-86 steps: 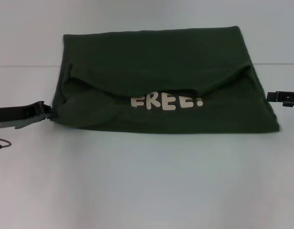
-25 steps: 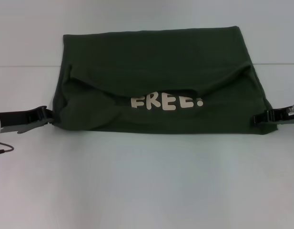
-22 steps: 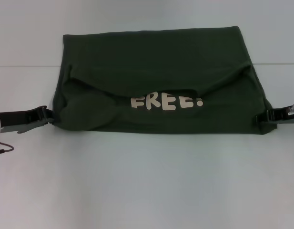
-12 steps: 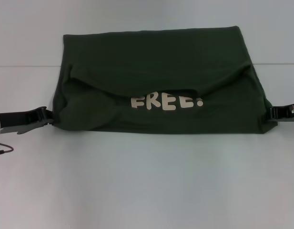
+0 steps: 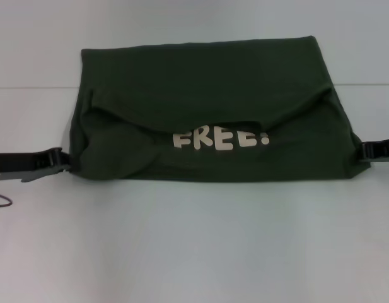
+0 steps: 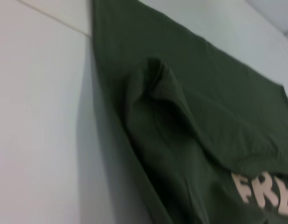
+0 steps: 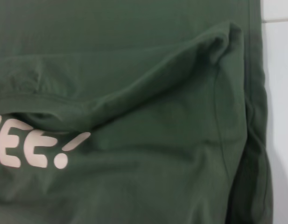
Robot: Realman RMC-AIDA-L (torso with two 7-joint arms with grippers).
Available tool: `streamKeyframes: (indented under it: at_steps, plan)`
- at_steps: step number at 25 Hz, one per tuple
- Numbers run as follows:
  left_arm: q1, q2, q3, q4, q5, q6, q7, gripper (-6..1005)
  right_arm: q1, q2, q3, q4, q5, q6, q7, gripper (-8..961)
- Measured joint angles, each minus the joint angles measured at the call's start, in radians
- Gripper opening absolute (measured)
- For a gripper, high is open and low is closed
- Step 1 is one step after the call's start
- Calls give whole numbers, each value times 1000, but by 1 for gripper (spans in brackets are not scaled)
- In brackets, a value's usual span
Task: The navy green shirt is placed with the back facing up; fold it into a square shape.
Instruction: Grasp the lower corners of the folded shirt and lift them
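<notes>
Head view, nearest band: one bare stretch of white table [image 5: 194,246] at 6 o'clock, with nothing lying on it.
Grippers: two, both low at the near corners of the cloth.
Left gripper [image 5: 63,160]: at 9 o'clock, its tip touching the shirt's near left corner; it is clenched on the fabric.
Right gripper [image 5: 365,150]: at 3 o'clock, its tip against the near right corner; it is clenched on the fabric too.
Navy green shirt [image 5: 207,95]: one, lying flat in the middle of the table, folded into a wide rectangle.
Lettering [image 5: 220,139]: one cream word, "FREE" with an exclamation mark, just under the folded layer's edge toward 6 o'clock.
Folded layer: one, its edge sagging across the tops of the letters.
Far edge: at 12 o'clock, straight, lying past one seam line in the table.
</notes>
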Motion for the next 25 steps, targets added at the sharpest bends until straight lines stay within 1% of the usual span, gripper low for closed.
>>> streamKeyframes:
  at_steps: [2,5,9,12,19,23,25]
  plan:
    - [1,9,-5,21,34,40,-9,62,-22,-3,6,-51,0,-46,-1,21]
    - [4,15,-6,55,81,73,-30,63,-45,-9,30,-97,0,-85,-4,21]
    - [1,17,-7,66,127,62,-52,64,-52,-20,58,-102,0,-98,-16,21]
    - [-1,17,-7,69,151,50,-67,65,-58,-25,69,-101,0,-95,-16,22]
    - [1,17,-7,75,161,51,-71,67,-60,-24,88,-103,0,-104,-21,22]
    - [-2,17,-3,80,162,103,-34,68,-55,-19,88,-104,0,-156,-25,21]
    - [1,17,-4,98,162,158,-17,69,-56,-18,89,-114,0,-207,-26,21]
